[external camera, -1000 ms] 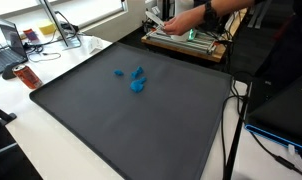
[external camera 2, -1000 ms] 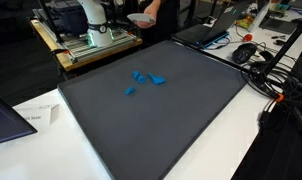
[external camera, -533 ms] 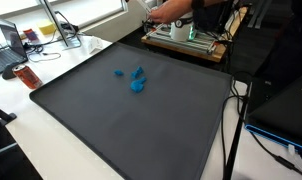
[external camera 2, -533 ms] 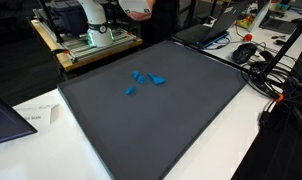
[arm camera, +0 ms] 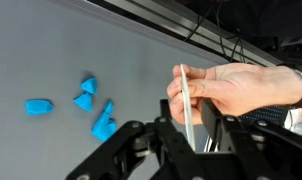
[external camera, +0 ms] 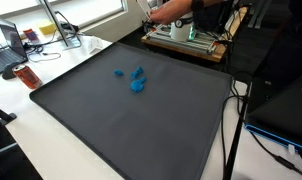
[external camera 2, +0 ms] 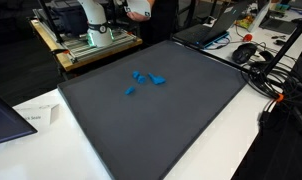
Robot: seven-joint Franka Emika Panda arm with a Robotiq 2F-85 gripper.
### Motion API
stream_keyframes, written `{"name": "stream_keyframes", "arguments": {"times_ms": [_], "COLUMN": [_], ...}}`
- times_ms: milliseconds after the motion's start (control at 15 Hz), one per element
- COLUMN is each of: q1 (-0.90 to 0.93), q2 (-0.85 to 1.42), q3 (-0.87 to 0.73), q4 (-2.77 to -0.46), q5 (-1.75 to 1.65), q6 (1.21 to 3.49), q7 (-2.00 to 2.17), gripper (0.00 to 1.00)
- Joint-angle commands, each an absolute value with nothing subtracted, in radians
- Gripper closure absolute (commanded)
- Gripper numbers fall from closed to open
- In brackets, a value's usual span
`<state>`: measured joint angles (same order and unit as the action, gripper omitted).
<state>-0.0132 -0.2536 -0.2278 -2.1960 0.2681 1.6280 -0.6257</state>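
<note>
In the wrist view my gripper (arm camera: 187,106) is open, well above the dark grey mat (arm camera: 81,50). A person's hand (arm camera: 241,90) holds a thin pale flat strip (arm camera: 183,85) upright between my two fingers; whether it touches them I cannot tell. Several small blue pieces (arm camera: 96,115) lie on the mat to the left, below the gripper. In both exterior views the blue pieces (external camera: 137,82) (external camera 2: 146,77) lie near the middle of the mat. The person's hand (external camera 2: 139,8) is at the top edge beside the white arm (external camera 2: 91,15).
The mat (external camera: 131,120) (external camera 2: 151,110) covers most of the table. A wooden stand with equipment (external camera: 186,42) (external camera 2: 86,45) holds the robot base. Laptops (external camera: 9,45) (external camera 2: 206,28), cables (external camera 2: 266,65) and a paper sheet (external camera 2: 36,115) ring the mat.
The person still has the hand up at the gripper. The blue pieces have not moved.
</note>
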Motion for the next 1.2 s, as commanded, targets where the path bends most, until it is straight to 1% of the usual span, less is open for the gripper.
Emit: {"name": "stream_keyframes", "arguments": {"times_ms": [0,67,133,733,1133], "q1": [-0.030,-0.030,-0.031,-0.037,-0.004], "q2": [-0.251,-0.250,-0.251,-0.262,-0.260], "q3": [-0.221,-0.221,-0.221,-0.224,-0.137], "q4": [-2.187,-2.187,-2.187,-2.199,-2.251], "q5": [0.307,0.308,0.309,0.330,0.371], "q6": [1.598,1.596,1.595,1.602,1.810], "q7": [-0.659,-0.661,-0.662,-0.671,-0.536], "gripper": [0.91,0.99,1.00,0.99,0.99]}}
